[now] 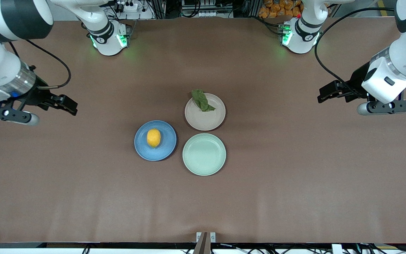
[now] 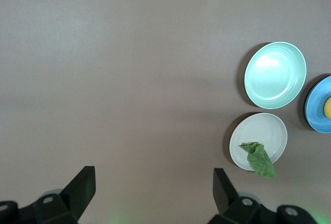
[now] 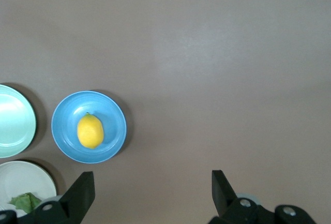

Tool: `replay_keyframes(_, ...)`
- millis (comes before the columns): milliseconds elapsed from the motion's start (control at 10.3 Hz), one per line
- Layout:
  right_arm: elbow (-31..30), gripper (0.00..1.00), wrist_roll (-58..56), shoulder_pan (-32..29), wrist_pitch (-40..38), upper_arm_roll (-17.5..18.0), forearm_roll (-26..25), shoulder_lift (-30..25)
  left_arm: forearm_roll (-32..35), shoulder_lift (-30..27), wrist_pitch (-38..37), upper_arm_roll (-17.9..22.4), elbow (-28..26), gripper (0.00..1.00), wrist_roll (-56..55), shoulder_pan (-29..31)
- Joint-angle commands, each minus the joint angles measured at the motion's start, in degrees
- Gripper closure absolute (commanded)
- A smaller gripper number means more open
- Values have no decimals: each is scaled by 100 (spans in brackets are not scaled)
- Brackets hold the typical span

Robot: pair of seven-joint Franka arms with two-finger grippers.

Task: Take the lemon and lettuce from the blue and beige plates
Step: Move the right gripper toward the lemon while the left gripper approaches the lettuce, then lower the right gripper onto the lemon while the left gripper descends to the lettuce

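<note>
The lemon (image 1: 153,137) lies in the middle of the blue plate (image 1: 164,148). Taking this plate as my landmark, the beige plate (image 1: 206,120) stands beside it toward the left arm's end of the table and a little farther from the front camera. The lettuce (image 1: 202,100) lies on its rim, partly hanging over. The mint-green plate (image 1: 204,154) sits just beside the blue plate, slightly nearer the camera. My right gripper (image 1: 69,104) hangs over bare table (image 1: 83,197), well apart from the blue plate, fingers wide and holding nothing. My left gripper (image 1: 324,92) hangs over the other end, also wide and holding nothing.
</note>
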Motion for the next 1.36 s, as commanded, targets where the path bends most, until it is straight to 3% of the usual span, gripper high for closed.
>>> replay_keyframes(0, -202, 0, 484, 3, 308, 237, 59, 56, -87, 114, -13, -31, 31, 0, -195, -209)
replay_keyframes(194, -291, 0, 703, 4, 458, 509, 59, 187, -87, 333, -4, -31, 49, 0, -239, -560)
replay_keyframes(486, -913, 0, 1187, 4, 1404, 905, 59, 293, -87, 754, 5, -31, 75, 0, -808, -1018)
replay_keyframes(778, -1126, 0, 1398, 12, 1882, 1125, 50, 626, -69, 1246, 145, -31, 93, 0, -1422, -1693)
replay_keyframes(1264, -1503, 0, 1619, 126, 2767, 1187, 41, 1110, -104, 2151, 723, -31, 93, 0, -2679, -2494)
